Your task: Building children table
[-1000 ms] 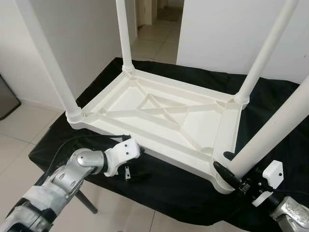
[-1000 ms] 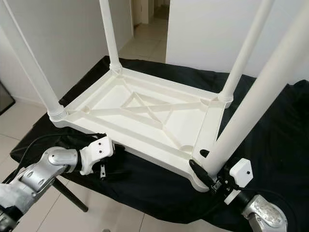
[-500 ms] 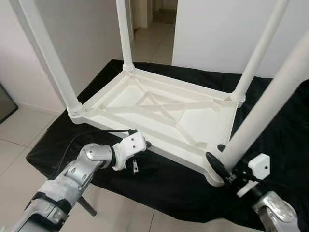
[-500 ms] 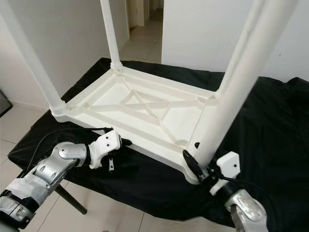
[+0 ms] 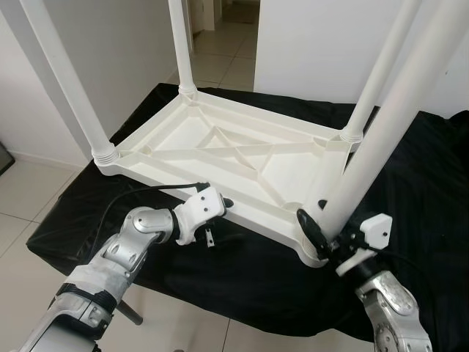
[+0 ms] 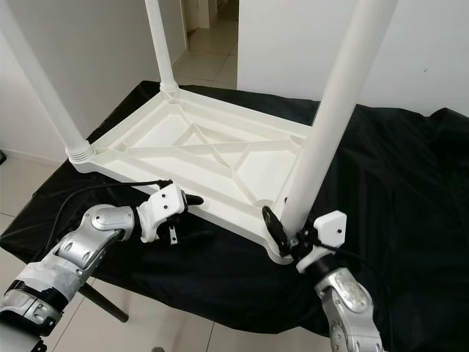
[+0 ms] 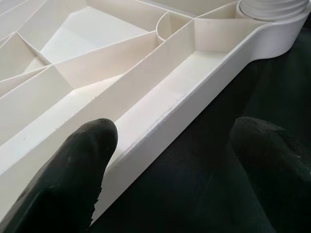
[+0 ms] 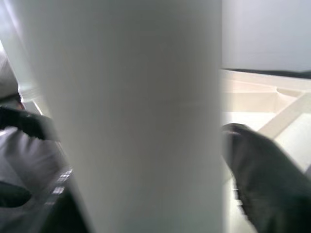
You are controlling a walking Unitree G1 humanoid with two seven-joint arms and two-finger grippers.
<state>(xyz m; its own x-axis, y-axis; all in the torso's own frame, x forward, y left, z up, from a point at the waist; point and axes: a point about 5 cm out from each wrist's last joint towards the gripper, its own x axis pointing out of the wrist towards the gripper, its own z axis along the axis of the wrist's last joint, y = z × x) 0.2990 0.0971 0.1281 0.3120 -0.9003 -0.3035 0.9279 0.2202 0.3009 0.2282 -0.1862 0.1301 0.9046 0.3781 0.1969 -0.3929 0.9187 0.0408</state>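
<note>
A white plastic children's table top (image 5: 220,150) lies upside down on a black cloth (image 5: 242,271), with its legs standing up from the corners. My left gripper (image 7: 170,160) is open and straddles the near long rim (image 7: 160,124): one finger (image 7: 73,170) lies over the inner side, the other (image 7: 272,165) outside on the cloth. My right gripper (image 5: 322,235) is shut around the base of the near right leg (image 5: 381,125), close to the corner socket. That leg (image 8: 131,116) stands broad between the black fingers (image 8: 262,179) in the right wrist view.
Three other legs rise at the near left (image 5: 66,81), far left (image 5: 181,44) and far right (image 5: 381,70) corners. The cloth hangs over the support's front edge above a tiled floor (image 5: 22,213). White walls and a doorway (image 5: 220,15) lie behind.
The whole view has shifted with the camera. My left gripper has come up off the cloth to the table's near rim. My right gripper has kept its hold on the leg.
</note>
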